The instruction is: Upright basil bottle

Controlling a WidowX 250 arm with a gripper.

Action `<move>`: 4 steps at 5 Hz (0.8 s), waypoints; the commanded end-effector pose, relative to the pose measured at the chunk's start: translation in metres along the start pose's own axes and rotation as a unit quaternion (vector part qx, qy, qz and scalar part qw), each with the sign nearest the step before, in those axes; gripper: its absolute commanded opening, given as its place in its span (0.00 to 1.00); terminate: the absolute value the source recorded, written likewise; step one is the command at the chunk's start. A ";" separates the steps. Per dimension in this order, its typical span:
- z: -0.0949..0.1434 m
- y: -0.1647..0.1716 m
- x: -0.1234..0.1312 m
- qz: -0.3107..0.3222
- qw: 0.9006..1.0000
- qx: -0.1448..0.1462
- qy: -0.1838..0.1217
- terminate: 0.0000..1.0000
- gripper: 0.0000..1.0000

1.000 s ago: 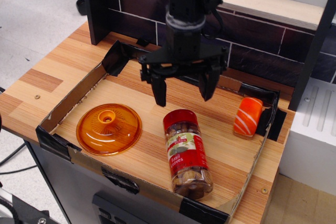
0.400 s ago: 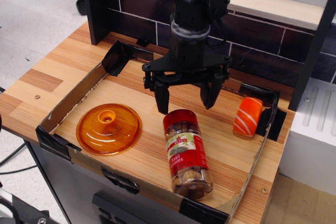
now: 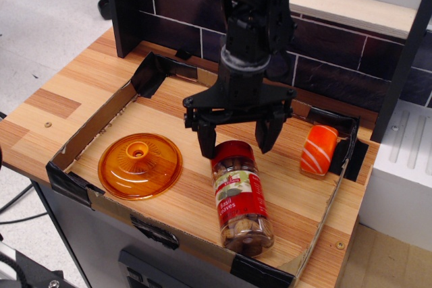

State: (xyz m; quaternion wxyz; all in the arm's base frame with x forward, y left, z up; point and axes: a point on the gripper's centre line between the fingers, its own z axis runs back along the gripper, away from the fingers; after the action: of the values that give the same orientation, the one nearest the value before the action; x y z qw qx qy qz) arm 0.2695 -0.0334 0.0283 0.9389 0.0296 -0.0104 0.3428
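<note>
observation.image view: one angled look down at your arm and a low-walled cardboard tray [image 3: 88,141] on a wooden table [image 3: 40,109].
Claw [image 3: 236,146]: black, pointing down, fingers spread wide apart, nothing between them. You have it hanging over the capped end of the bottle.
Left fingertip [image 3: 206,148]: just beside the upper left edge of the cap; can't tell if it touches.
Right fingertip [image 3: 264,143]: off the upper right of the cap, a gap showing between them.
Basil bottle [image 3: 241,198]: lying on its side on the tray floor, directly under and in front of your claw. Red cap end sits nearest the claw, clear bottom end points away from it toward the front wall of the tray. Label faces up, brownish contents visible through the plastic.
Cap [image 3: 231,154]: red, screwed on, sits between the two fingertips as seen from this angle.
Orange lid [image 3: 140,165]: flat domed disc with a centre knob, well apart to the claw's left side as pictured, on the tray floor.
Sushi piece [image 3: 318,149]: orange with white stripes, near the claw on the opposite side, against the far right corner of the tray.
Backdrop [image 3: 337,65]: dark brick-pattern panel behind your arm.
</note>
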 end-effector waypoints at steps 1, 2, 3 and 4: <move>-0.001 -0.002 0.005 -0.010 1.000 -0.003 -0.004 0.00 1.00; -0.005 0.000 0.002 -0.020 1.000 -0.001 -0.003 0.00 1.00; -0.010 0.002 0.001 -0.022 1.000 0.003 -0.006 0.00 1.00; -0.012 0.003 -0.001 -0.026 1.000 0.005 -0.007 0.00 1.00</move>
State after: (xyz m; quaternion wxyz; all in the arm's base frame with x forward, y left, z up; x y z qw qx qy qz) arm 0.2636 -0.0300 0.0108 0.9461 0.0403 -0.0065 0.3212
